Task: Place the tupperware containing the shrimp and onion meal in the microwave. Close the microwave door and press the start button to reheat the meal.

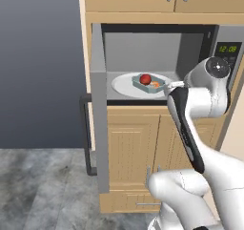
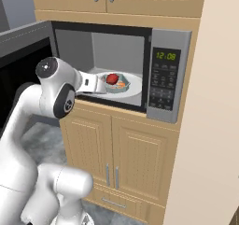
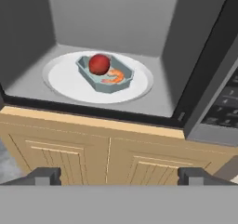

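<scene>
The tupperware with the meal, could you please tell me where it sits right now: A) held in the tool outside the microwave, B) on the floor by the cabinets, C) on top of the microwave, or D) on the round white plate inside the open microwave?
D: the tupperware rests on the white plate inside the microwave, whose door stands open.

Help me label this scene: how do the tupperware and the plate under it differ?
The tupperware is a small rectangular blue-grey tray with raised slanted walls; the plate is large, round, white and nearly flat. The tupperware holds the onion and shrimp; the plate carries only the tupperware. The tupperware sits right of the plate's centre in the hand view. Both lie inside the open microwave.
</scene>
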